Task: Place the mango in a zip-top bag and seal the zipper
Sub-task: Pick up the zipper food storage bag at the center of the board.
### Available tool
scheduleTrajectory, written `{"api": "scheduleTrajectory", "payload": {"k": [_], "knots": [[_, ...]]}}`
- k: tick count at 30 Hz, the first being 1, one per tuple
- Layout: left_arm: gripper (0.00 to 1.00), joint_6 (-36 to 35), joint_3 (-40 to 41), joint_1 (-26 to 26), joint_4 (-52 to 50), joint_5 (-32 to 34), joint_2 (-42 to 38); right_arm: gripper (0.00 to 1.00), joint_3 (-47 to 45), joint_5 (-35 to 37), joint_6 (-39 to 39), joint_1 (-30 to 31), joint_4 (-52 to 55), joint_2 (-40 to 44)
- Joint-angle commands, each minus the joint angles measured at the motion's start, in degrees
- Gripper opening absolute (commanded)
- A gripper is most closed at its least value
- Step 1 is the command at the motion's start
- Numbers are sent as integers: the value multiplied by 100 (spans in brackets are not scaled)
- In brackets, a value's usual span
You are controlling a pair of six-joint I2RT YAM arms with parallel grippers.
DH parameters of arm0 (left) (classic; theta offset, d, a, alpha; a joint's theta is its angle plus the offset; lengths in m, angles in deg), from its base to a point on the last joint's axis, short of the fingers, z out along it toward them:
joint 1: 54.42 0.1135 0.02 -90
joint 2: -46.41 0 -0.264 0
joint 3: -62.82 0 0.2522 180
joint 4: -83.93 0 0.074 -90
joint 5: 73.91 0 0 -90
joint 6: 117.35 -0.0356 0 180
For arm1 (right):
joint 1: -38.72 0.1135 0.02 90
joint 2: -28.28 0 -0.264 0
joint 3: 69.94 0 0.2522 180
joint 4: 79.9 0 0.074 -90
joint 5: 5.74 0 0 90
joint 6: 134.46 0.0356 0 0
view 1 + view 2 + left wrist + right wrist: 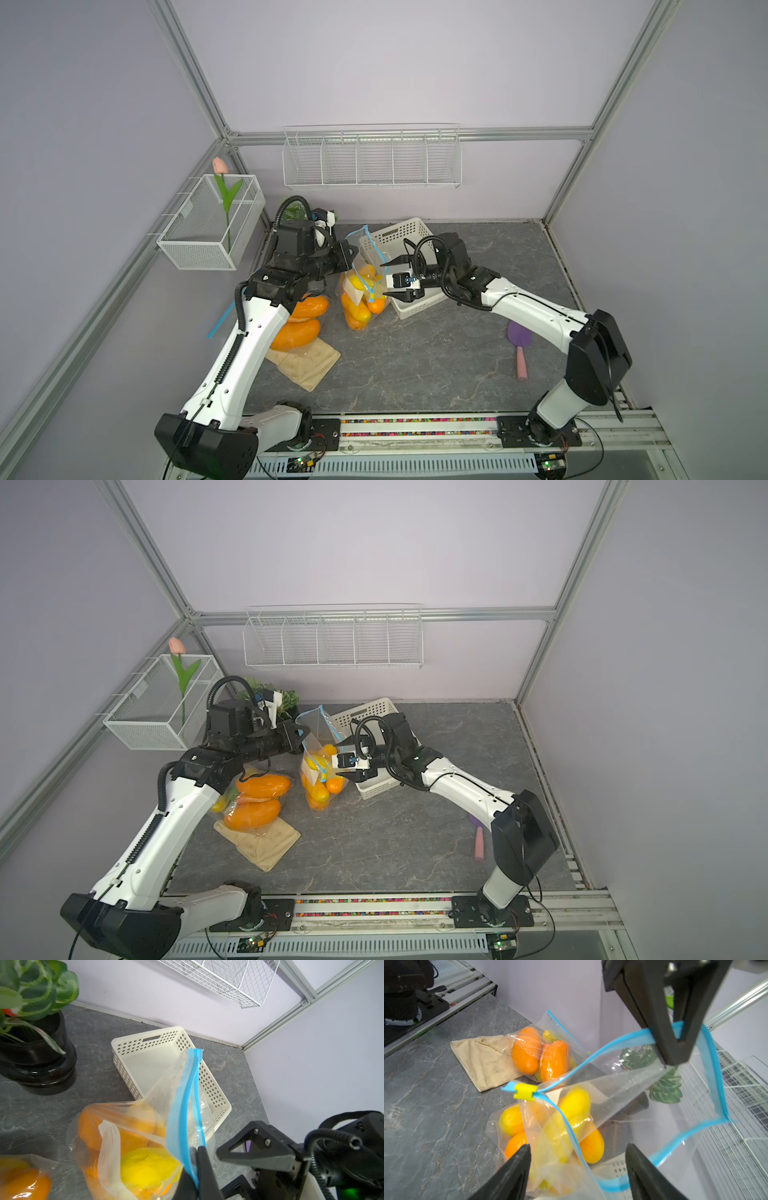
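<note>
A clear zip-top bag (360, 262) (314, 746) with a blue zipper strip hangs over the table, with yellow and orange mangoes (358, 283) (572, 1109) in its lower part. My left gripper (353, 252) (196, 1149) is shut on the blue zipper rim (182, 1105) and holds the bag's mouth up. The mouth gapes open in the right wrist view. A yellow slider (525, 1092) sits at one end of the zipper. My right gripper (386, 278) (578, 1147) is open, its fingers either side of the zipper strip just short of the slider, gripping nothing.
A second bag of orange mangoes (301, 320) lies on a beige cloth (307, 365) under the left arm. A white perforated basket (399, 237) stands right behind the bag, and a potted plant (37, 1047) at the back left. A purple-and-pink scoop (519, 338) lies at the right.
</note>
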Motion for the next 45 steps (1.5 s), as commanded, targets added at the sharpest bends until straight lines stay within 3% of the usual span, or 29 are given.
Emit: {"api": "scheduleTrajectory", "payload": {"k": [1,3,5,11,15,19,23,29,37,45], "knots": [[0,-154,-258,-32,132,-276,69,65,169,68,-391,64,16,-261],[0,-170,-288,-24,160,-347,132,56,233,167,-435,120,7,-344],[7,-141,-325,-32,188,-388,176,47,278,324,-431,167,-44,-425],[58,-36,-13,-24,691,-174,-221,25,156,776,164,179,-711,-509],[77,-52,494,-26,1179,489,-912,17,218,880,412,172,-731,-551],[79,-301,1166,-24,1790,820,-1692,8,207,906,769,126,-887,-539],[82,-578,1885,-27,2233,784,-2214,7,261,978,1273,54,-949,-452],[72,-1048,2261,-91,2339,209,-2231,7,472,866,1885,39,-617,-151],[71,-1907,2936,-310,3102,-517,-2288,7,938,680,2316,25,229,-28],[62,-2663,3114,-468,3196,-333,-2124,7,1019,470,2432,-13,512,3]]}}
